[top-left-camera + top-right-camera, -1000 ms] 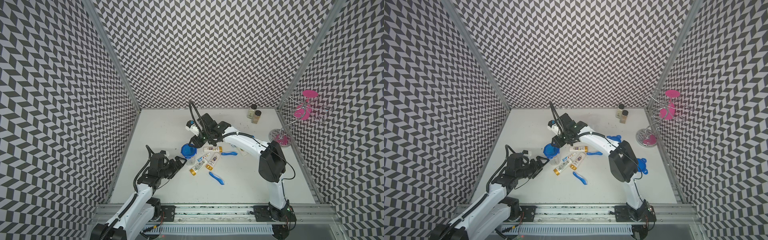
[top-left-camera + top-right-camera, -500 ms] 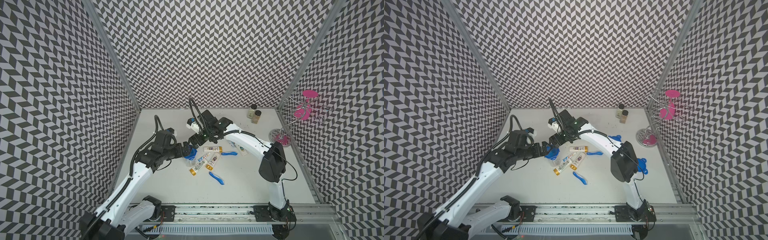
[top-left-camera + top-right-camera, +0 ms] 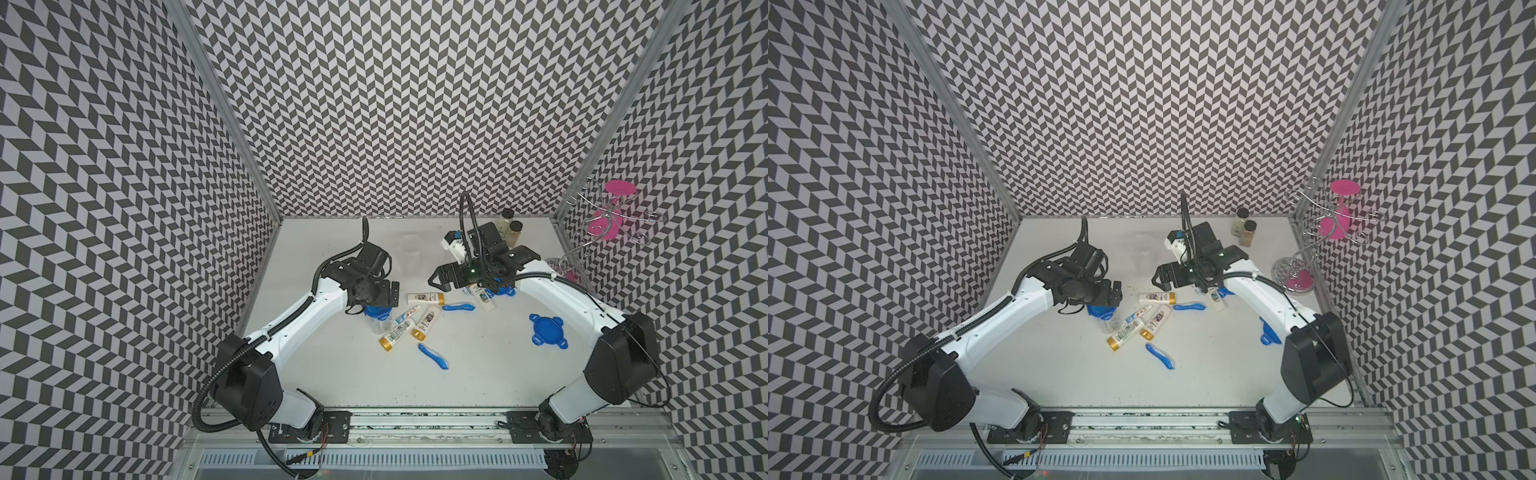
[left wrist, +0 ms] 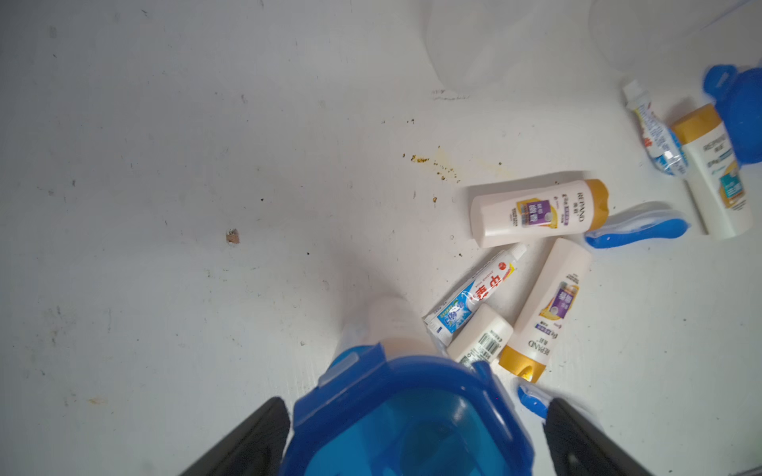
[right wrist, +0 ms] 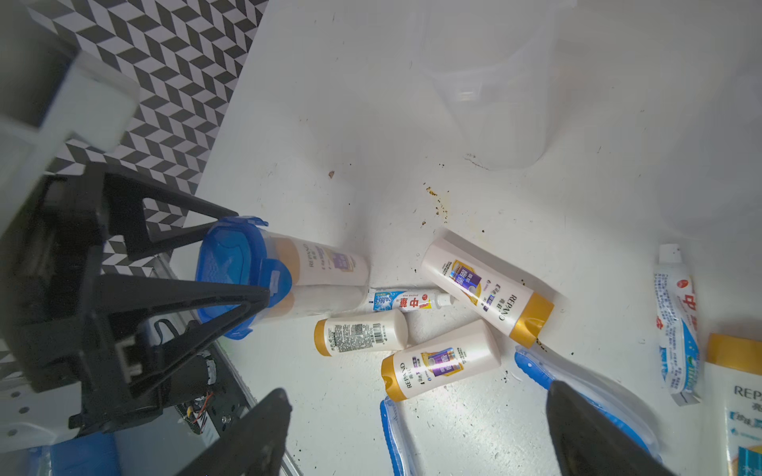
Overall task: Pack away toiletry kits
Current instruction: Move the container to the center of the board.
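Note:
A clear cup with a blue lid (image 3: 377,319) (image 5: 243,272) stands at the table's middle with a white tube inside. My left gripper (image 3: 388,300) (image 4: 416,437) is open and straddles that lid (image 4: 406,416), with a gap on each side. Right of the cup lie gold-capped tubes (image 3: 424,298) (image 3: 428,322) (image 3: 397,332), a toothpaste tube (image 3: 406,316) and blue toothbrushes (image 3: 457,307) (image 3: 432,356). My right gripper (image 3: 434,282) (image 5: 416,437) hangs open above the table, right of the pile, with nothing between its fingers.
An empty clear cup (image 3: 409,249) stands behind the pile. A loose blue lid (image 3: 546,330) lies to the right. Another tube (image 3: 484,298) lies under the right arm. Two black-capped jars (image 3: 511,228) stand at the back, and a wire stand with pink discs (image 3: 602,224) is at the right.
My left arm swung in from the front left and its open gripper came over the lidded cup. My right gripper opened and drew back to the right, away from that cup.

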### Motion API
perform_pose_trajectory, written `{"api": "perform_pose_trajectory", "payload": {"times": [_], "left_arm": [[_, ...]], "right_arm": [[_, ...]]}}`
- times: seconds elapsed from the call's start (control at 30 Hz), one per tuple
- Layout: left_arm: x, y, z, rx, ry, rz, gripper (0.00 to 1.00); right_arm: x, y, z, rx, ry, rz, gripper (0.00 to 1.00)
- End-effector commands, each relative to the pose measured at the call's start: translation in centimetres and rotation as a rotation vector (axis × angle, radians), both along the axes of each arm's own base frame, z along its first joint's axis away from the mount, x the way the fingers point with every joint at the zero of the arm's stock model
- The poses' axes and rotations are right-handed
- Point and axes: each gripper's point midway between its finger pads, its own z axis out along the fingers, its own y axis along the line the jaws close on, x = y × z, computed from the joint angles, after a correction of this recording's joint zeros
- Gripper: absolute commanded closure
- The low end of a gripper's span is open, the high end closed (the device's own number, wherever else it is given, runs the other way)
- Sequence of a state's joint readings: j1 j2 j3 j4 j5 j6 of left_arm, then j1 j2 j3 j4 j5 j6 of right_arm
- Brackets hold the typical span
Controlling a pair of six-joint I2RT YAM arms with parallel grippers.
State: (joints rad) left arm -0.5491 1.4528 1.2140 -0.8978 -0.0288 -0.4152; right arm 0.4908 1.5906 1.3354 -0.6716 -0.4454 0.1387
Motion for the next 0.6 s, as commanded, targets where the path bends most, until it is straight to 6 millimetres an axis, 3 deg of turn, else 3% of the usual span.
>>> {"api": "perform_pose_trajectory", "payload": {"times": [0.0,0.23,0.47,0.57], "left_arm": [[-0.7,0.8,0.3,0.087,0.004,-0.061,0.00],[-2.4,0.2,-1.1,0.124,0.039,-0.118,0.00],[-2.7,0.7,-2.6,0.154,0.058,-0.110,0.00],[-2.2,1.2,-2.8,0.189,0.054,-0.088,0.08]], "right_arm": [[0.8,0.6,1.1,0.051,-0.046,0.000,0.05],[1.2,0.9,0.4,0.061,-0.026,0.010,0.04],[1.4,0.7,0.1,0.059,-0.027,0.003,0.04],[1.7,0.5,0.3,0.058,-0.034,-0.006,0.04]]}}
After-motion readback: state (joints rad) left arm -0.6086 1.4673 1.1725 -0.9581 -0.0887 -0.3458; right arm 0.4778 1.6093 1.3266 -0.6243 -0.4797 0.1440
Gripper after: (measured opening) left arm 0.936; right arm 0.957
